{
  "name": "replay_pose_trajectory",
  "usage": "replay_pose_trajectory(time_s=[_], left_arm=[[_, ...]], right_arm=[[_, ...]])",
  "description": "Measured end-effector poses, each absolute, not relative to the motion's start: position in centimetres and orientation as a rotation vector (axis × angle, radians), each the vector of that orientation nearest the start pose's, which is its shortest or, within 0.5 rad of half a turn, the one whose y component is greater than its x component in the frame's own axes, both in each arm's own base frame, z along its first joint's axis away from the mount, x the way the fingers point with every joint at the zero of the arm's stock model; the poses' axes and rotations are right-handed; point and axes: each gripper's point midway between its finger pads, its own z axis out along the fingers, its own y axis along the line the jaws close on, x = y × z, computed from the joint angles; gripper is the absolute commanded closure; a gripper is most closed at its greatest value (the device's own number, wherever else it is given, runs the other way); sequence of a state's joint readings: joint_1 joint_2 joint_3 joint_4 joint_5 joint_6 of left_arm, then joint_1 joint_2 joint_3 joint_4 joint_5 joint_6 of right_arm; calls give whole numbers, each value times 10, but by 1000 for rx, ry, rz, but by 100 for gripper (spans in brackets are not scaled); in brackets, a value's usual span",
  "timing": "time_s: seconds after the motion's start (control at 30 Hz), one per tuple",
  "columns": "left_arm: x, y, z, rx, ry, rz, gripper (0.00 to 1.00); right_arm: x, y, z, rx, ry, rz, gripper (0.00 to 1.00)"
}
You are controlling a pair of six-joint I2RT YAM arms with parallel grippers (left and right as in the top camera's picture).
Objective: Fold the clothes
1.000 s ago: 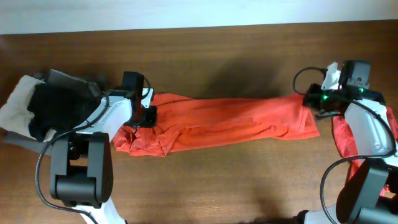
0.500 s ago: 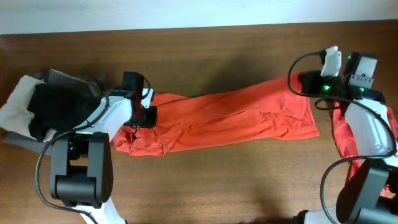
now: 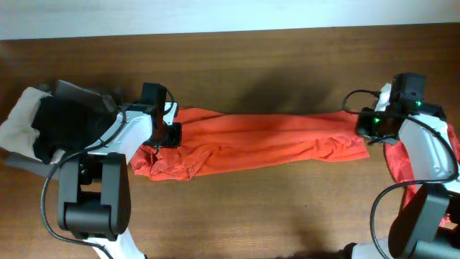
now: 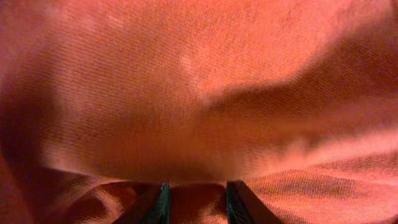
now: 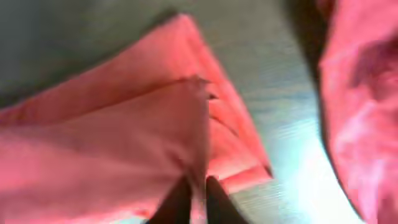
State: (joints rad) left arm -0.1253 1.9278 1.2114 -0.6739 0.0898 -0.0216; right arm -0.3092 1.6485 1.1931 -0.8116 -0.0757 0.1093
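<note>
i've got the brown wooden table [image 3: 287, 208] filling the overhead view. across its middle lies the orange-red garment [image 3: 266, 140], drawn out into a long band from left to right. it is fairly smooth toward the right end and bunched and wrinkled at the left. at the left edge a heap of dark cloth [image 3: 61, 126] sits on a cream cloth [image 3: 18, 119], just beside my left arm. at the far right a second red garment [image 3: 397, 162] lies under my right arm, near the band's end, and the right wrist view shows a strip of bare table between the two. the left gripper [image 3: 172, 133] is down on the bunched left end. its wrist camera sees almost nothing but orange fabric, and the two fingers stand close with a fold of cloth nipped between them. the right gripper [image 3: 368, 128] is at the band's right end, fingers almost together, opening to let go of the layered edge of the garment.
</note>
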Motion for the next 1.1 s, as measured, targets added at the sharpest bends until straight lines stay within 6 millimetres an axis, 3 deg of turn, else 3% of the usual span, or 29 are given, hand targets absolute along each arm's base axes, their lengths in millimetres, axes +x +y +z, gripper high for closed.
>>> replay_pose_trajectory(time_s=[0.13, 0.3, 0.47, 0.57, 0.7, 0.87, 1.1], left_arm=[[376, -63, 4, 165, 2960, -153, 70], [375, -63, 4, 176, 2961, -155, 54], [362, -63, 8, 180, 3026, -154, 51], [354, -62, 23, 180, 3087, -152, 48], [374, -68, 59, 184, 3022, -175, 44], [389, -86, 106, 235, 2886, -223, 44], [381, -109, 113, 313, 2871, -260, 43]], right_arm=[[346, -105, 88, 619, 2765, 8, 12], [347, -108, 89, 661, 2748, -10, 2], [349, -98, 90, 670, 2744, 79, 0], [349, -87, 90, 635, 2756, 166, 4], [349, -79, 87, 597, 2777, 241, 7], [346, -83, 66, 612, 2809, 397, 11], [338, -99, 36, 671, 2817, 580, 15]])
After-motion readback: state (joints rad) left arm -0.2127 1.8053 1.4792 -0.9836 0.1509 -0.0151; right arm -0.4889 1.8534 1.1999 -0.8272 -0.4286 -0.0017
